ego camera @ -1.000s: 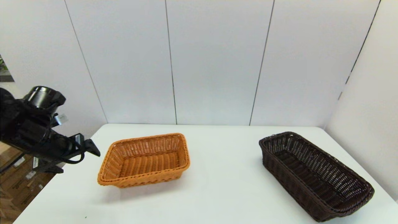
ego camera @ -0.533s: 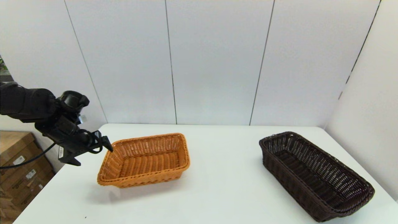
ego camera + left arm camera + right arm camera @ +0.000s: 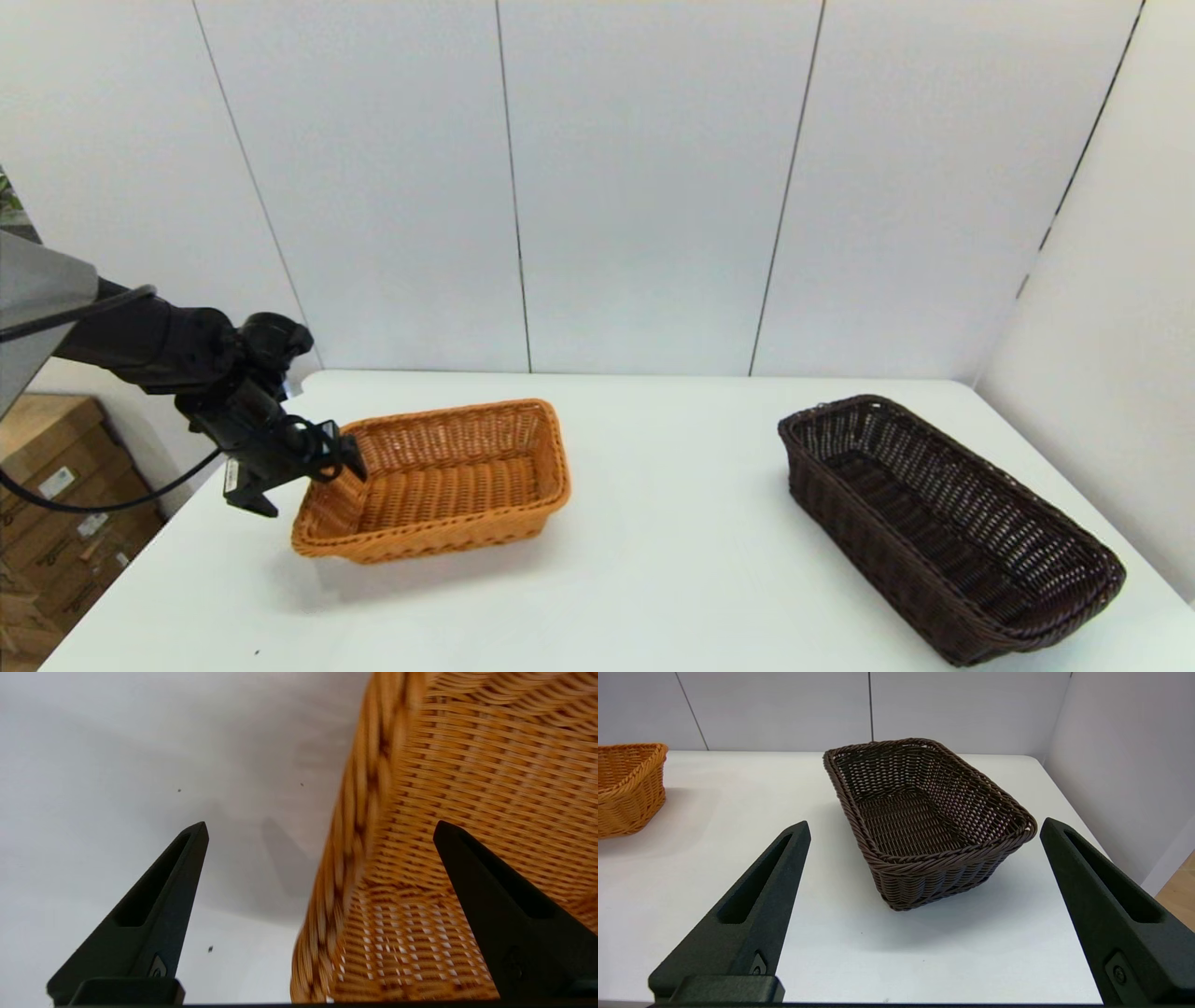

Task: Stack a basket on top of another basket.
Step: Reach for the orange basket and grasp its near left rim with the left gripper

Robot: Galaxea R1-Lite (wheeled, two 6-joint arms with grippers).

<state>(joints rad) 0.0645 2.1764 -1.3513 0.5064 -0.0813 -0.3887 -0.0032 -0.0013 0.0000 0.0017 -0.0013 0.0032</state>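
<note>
Over the orange basket [image 3: 439, 481] rim, the spread left gripper [image 3: 322, 464] has arrived from its left

I hold the left gripper [image 3: 313, 467] at the orange basket's [image 3: 439, 481] left rim, fingers spread — one inside, one outside. The right gripper [image 3: 920, 830] hangs open, facing the dark basket [image 3: 924, 816].
</note>
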